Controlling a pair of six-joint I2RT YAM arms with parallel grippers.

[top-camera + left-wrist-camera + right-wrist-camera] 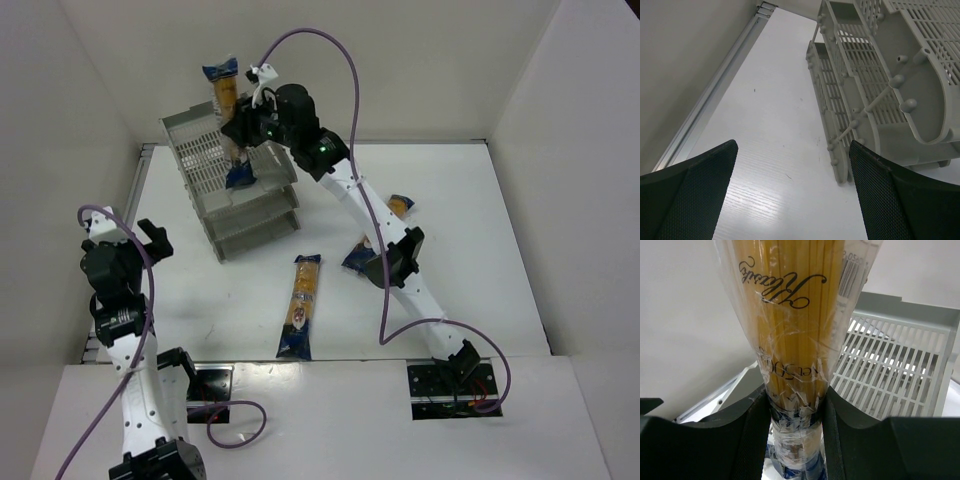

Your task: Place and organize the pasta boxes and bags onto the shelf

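Note:
My right gripper (243,128) is shut on a pasta bag (226,95), holding it lengthwise over the top tray of the grey shelf (200,140). In the right wrist view the bag (790,330) of yellow spaghetti is pinched between both pads, with the slotted shelf (900,360) behind it. A second pasta bag (300,307) lies flat on the table in front of the shelf. A third bag (400,208) lies partly under the right arm. My left gripper (150,243) hangs open left of the shelf, its fingers (695,190) apart over bare table, the shelf's side (860,85) ahead.
White walls enclose the table on three sides, with a metal rail (715,95) along the left wall. A purple cable (340,60) loops above the right arm. Each arm's base plate sits at the near edge.

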